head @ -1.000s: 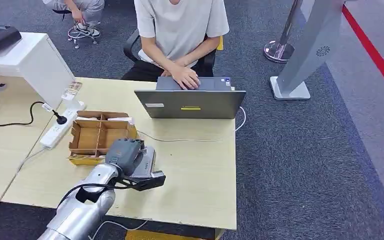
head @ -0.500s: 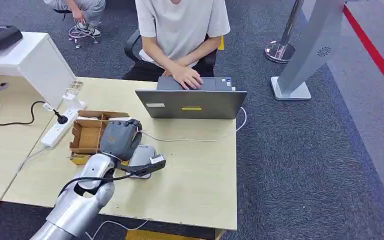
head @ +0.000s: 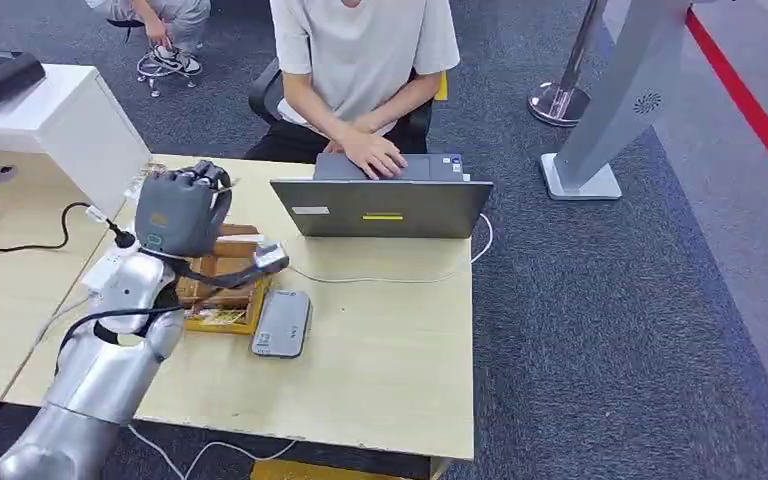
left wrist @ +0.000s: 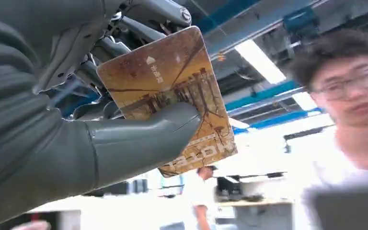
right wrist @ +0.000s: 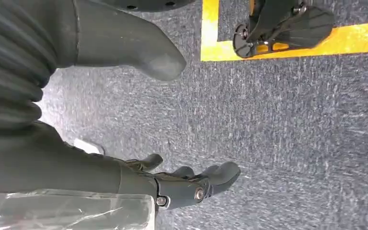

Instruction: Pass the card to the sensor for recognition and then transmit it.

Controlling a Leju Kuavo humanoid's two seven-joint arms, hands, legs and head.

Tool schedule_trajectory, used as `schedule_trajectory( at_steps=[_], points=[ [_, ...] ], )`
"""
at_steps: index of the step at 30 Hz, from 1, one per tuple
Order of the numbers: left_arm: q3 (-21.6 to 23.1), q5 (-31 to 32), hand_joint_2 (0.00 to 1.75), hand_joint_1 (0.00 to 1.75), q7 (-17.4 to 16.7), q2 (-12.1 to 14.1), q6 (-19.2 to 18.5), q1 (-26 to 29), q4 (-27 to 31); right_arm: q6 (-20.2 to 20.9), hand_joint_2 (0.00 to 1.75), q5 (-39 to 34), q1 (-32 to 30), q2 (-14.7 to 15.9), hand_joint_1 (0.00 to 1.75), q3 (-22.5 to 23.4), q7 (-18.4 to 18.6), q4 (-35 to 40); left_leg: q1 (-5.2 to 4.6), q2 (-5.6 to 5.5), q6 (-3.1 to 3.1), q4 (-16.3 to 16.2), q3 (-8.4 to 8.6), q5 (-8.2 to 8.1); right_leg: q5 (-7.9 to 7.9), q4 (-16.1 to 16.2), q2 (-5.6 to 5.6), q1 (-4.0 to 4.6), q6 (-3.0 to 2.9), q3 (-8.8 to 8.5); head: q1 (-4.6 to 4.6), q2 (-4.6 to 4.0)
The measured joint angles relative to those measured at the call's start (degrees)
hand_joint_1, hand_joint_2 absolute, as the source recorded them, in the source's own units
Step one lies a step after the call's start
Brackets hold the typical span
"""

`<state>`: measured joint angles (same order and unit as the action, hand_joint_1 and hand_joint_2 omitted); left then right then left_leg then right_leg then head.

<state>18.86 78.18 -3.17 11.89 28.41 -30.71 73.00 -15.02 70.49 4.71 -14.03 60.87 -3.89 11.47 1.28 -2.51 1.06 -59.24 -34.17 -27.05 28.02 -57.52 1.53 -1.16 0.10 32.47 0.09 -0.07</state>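
My left hand (head: 182, 210) is raised above the table's left part, over the compartmented cardboard box (head: 222, 292). Its thumb (left wrist: 139, 139) presses a brown-and-gold card (left wrist: 172, 86) against its fingers; the card faces up toward the person across the table. The sensor, a flat grey reader (head: 282, 323), lies on the table to the right of the box, below and to the right of the hand. My right hand (right wrist: 52, 153) hangs over grey carpet with its fingers apart and nothing in it.
A person (head: 360, 50) sits across the table typing on a grey laptop (head: 380, 205). A white cable (head: 390, 279) runs between laptop and reader. A power strip (head: 110, 268) and a white box (head: 60, 125) stand to the left. Bare tabletop (head: 390, 360) lies to the right of the reader.
My left hand has risen from over the reader and swung back and left with the card, and now stands above the cardboard box. The reader lies uncovered.
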Motion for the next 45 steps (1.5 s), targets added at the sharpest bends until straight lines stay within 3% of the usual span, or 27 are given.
schedule_trajectory(
  at_steps=[4, 7, 16, 17, 33, 36, 39, 45],
  points=[
    [-2.8, -0.1, 1.75, 1.75, -0.3, 1.3, 0.0, -6.5, -8.7, 0.4, 1.75, 0.4, 0.0, 0.1, 0.0, -0.6, 0.2, 0.0, 0.01, 0.01, 0.03, 0.0, 0.02, 0.06, -0.01, 0.0, 0.04, 0.01, -0.01, 0.0, -0.04, 0.0],
    [-3.7, -0.2, 1.75, 1.75, 0.2, 1.6, 0.9, -8.1, -13.1, 0.3, 1.75, 0.6, 0.0, 0.1, 0.0, -0.9, 0.8, 0.0, 0.01, 0.01, 0.03, 0.0, 0.02, 0.06, -0.01, -0.1, 0.04, 0.0, -0.01, 0.0, -0.04, 0.0],
    [-3.8, -0.4, 1.75, 1.75, 0.0, 1.5, 0.7, -8.6, -17.1, 0.0, 1.75, 0.7, 0.0, 0.1, 0.0, -1.2, 1.1, 0.0, -0.01, 0.01, 0.02, 0.0, -0.03, 0.05, 0.0, 0.0, 0.03, -0.01, 0.0, 0.03, -0.04, 0.0],
    [-3.8, -0.4, 1.75, 0.0, -0.2, 1.4, 0.6, -8.6, -17.3, 0.0, 1.75, 0.8, 0.0, 0.1, 0.0, -1.3, 1.1, 0.0, -0.01, 0.01, 0.02, 0.0, -0.03, 0.05, 0.0, 0.0, 0.03, -0.01, 0.0, 0.03, -0.02, 0.0],
    [-3.8, -3.8, 1.75, 0.0, 1.6, 0.5, -0.3, -7.4, -17.6, -0.3, 1.75, 0.6, 0.0, 0.1, 0.0, -1.3, 1.1, 0.0, -0.01, 0.02, 0.02, 0.0, -0.02, 0.04, 0.0, 0.0, 0.04, -0.01, 0.0, 0.03, -0.02, 0.0],
    [-3.8, -5.4, 1.75, 0.0, 3.4, -0.2, -3.0, -3.5, -12.1, -1.1, 1.75, -0.2, 0.0, 0.1, 0.0, -1.3, 1.3, 0.0, -0.02, 0.03, 0.03, 0.0, -0.02, 0.02, 0.0, 0.0, 0.06, -0.02, 0.0, 0.04, -0.09, 0.0],
    [-2.4, -4.5, 1.75, 0.0, 2.3, -0.5, -5.9, 2.9, -2.8, -2.0, 1.75, -1.2, -0.1, 0.1, 0.0, -1.1, 1.9, 0.0, -0.03, 0.09, 0.01, 0.0, -0.03, -0.03, 0.02, 0.0, 0.11, -0.03, 0.0, 0.07, -0.07, 0.0],
    [-0.1, -4.1, 1.75, 0.0, 1.8, -0.9, -6.9, 10.7, 8.3, -3.3, 1.75, -1.6, -0.1, 0.1, 0.0, -0.8, 2.9, 0.0, -0.03, 0.11, 0.0, 0.0, -0.05, -0.06, 0.04, 0.0, 0.1, -0.03, 0.03, 0.09, -0.07, 0.0]
  ],
)
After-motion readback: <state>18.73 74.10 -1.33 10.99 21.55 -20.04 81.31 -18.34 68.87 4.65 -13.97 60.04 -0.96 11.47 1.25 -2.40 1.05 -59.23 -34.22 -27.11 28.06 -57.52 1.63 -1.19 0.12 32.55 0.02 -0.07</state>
